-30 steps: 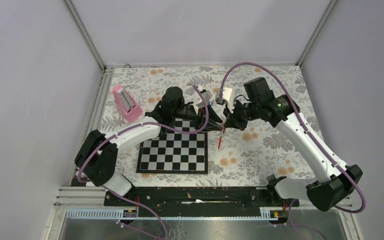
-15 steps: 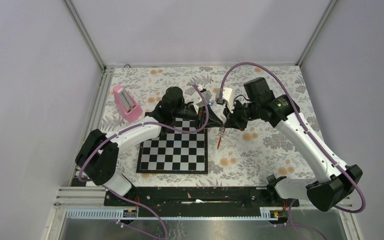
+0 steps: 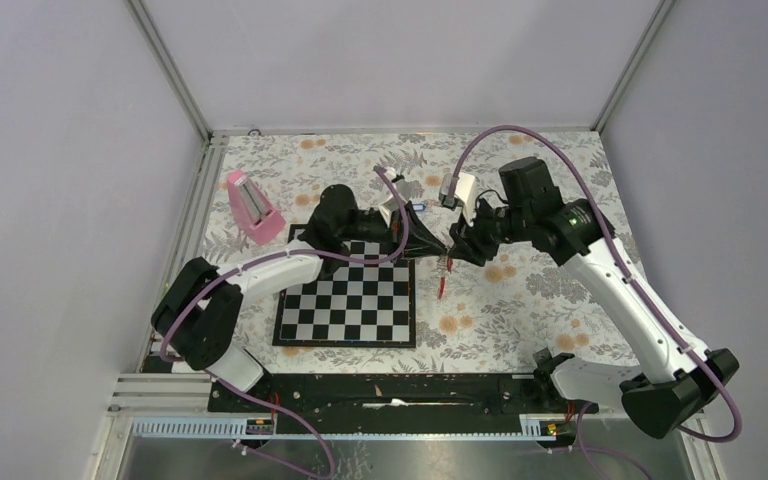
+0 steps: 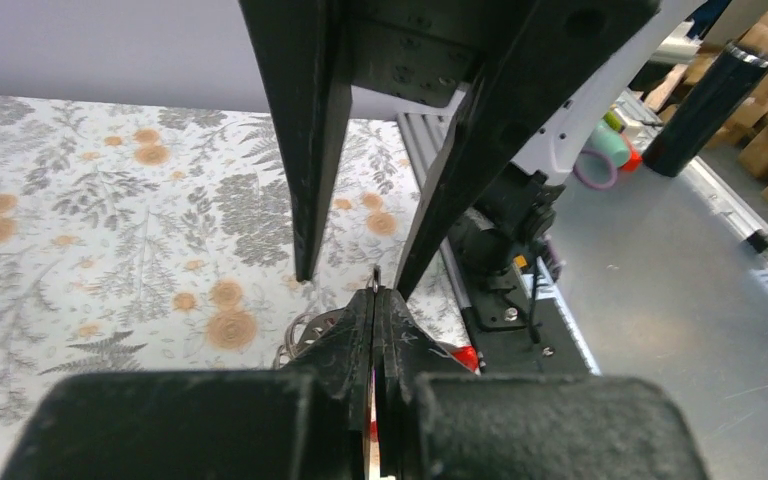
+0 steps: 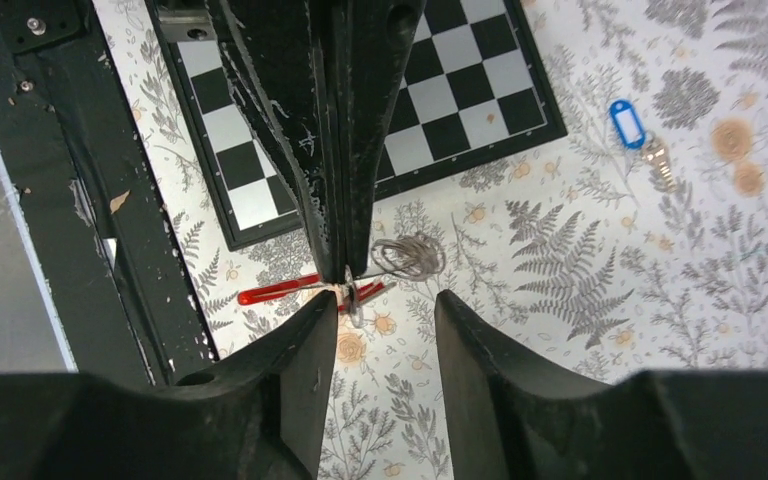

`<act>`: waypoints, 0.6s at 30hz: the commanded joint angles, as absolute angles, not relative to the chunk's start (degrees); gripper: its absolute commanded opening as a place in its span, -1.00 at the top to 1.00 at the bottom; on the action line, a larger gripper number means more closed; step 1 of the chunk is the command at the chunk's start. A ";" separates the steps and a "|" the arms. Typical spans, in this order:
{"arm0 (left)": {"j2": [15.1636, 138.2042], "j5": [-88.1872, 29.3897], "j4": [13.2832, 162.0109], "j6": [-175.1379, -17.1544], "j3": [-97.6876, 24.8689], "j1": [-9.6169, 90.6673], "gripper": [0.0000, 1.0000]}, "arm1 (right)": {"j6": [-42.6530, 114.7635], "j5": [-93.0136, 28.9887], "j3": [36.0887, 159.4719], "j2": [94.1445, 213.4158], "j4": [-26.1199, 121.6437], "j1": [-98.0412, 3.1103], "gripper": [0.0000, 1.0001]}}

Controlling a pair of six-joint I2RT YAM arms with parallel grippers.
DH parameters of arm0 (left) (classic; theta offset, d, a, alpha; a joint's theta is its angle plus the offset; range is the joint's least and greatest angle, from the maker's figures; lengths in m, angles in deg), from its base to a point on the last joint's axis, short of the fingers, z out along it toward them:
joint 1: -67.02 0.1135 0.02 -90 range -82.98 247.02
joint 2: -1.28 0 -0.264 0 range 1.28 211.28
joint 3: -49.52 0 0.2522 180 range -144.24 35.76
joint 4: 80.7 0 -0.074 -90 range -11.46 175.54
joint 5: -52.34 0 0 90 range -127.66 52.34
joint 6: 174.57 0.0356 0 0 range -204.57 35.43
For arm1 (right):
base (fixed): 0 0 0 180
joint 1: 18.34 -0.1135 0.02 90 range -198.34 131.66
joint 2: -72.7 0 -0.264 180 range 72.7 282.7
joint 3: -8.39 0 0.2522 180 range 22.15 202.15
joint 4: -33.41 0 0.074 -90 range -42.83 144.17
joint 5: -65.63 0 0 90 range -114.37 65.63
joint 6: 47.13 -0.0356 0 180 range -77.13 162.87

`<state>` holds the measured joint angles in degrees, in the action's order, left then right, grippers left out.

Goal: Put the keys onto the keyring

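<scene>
Handover of the keyring (image 5: 406, 257) looks complete at this moment. Its wire ring hangs clear of the table, with a red strip (image 5: 278, 293) trailing beneath it. It sits above the floral cloth (image 5: 580, 290), just beside the edge of the chessboard (image 5: 460, 90).

Left gripper (image 5: 345, 272): jaws pressed together, pinching a small part of the keyring at their very tips (the left wrist view shows a sliver of metal poking out between them).

Right gripper (image 5: 385, 325): jaws parted, standing to either side of the pinch point. As far as I can tell, neither pad is on the ring.

Change over the last second: the roles have swapped. The right jaws were closed on the ring while the left stood partly open; now the left has clamped and the right has let go. Judgement: the left arm becomes the holder, and the right is freed to fetch a key.

Blue-tagged key (image 5: 628, 125) lies flat on the cloth, well apart from the ring and not threaded. I cannot pick out the red-tagged key separately; the red under the ring may be fob or tag.

Judgement: threading of the blue key has not begun. The ring is thin and free to swing, so the right fingers should back out without brushing it.
</scene>
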<state>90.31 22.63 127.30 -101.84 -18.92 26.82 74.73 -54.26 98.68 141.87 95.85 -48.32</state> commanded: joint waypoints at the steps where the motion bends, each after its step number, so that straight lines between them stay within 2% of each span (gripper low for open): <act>1: 88.68 23.48 149.12 -116.47 -15.09 26.95 1.00 | 74.21 -55.61 98.38 138.22 92.18 -47.64 0.02; 9: 87.47 19.60 156.49 -122.65 -11.35 27.03 1.00 | 80.88 -61.52 95.83 134.61 93.75 -47.34 0.02; 18: 86.37 16.20 157.44 -125.17 -9.77 27.05 1.00 | 83.96 -65.55 93.52 133.26 93.61 -47.34 0.04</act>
<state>89.20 18.74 151.93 -123.40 -10.09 26.84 81.85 -62.61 93.26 134.19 94.61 -47.62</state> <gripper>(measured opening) 0.010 0.487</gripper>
